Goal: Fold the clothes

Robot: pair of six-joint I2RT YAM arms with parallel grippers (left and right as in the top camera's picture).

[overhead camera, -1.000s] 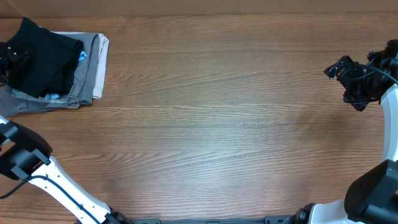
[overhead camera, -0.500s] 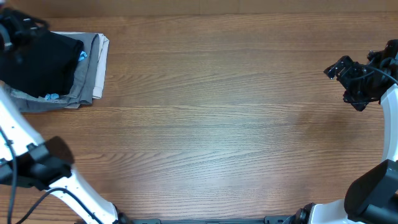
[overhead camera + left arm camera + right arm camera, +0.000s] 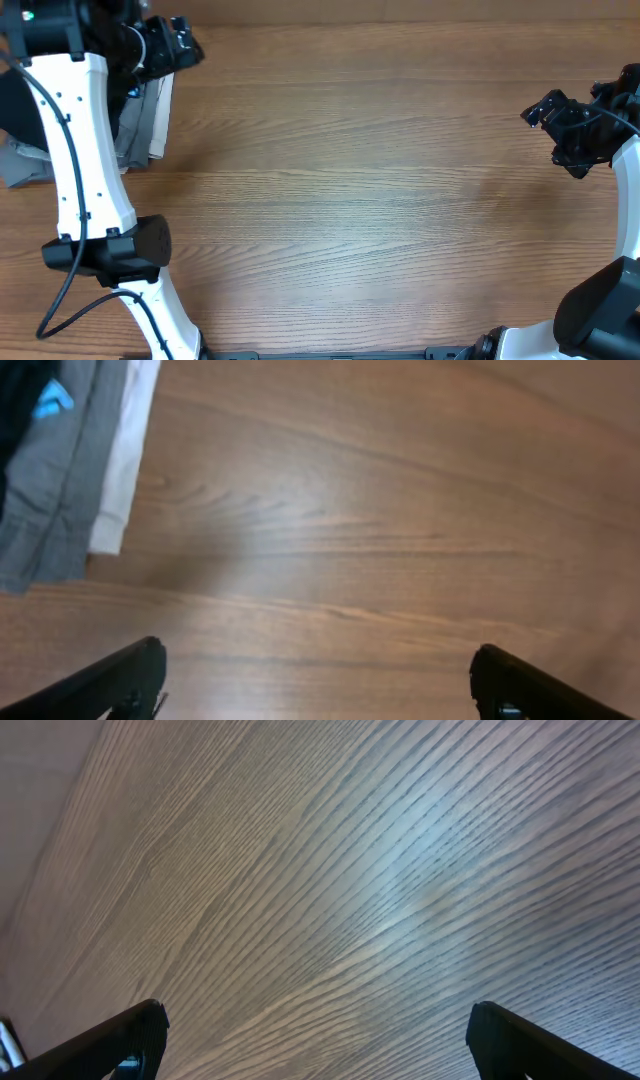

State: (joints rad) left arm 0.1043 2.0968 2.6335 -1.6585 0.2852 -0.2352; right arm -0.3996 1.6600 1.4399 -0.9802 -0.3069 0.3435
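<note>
The black shirt (image 3: pixel 18 105) is lying on the folded grey garment (image 3: pixel 55 500) and beige garment (image 3: pixel 122 450) at the bench's (image 3: pixel 350 200) far left corner, and the left arm is covering most of it in the overhead view. The left pincer (image 3: pixel 172 45) is hanging released, jaws spread wide and gripping nothing, just beside the pile's inner edge. The shirt is showing only at the top left of its wrist view. The right pincer (image 3: pixel 557 135) is hovering released near the right edge, well apart from the shirt.
</note>
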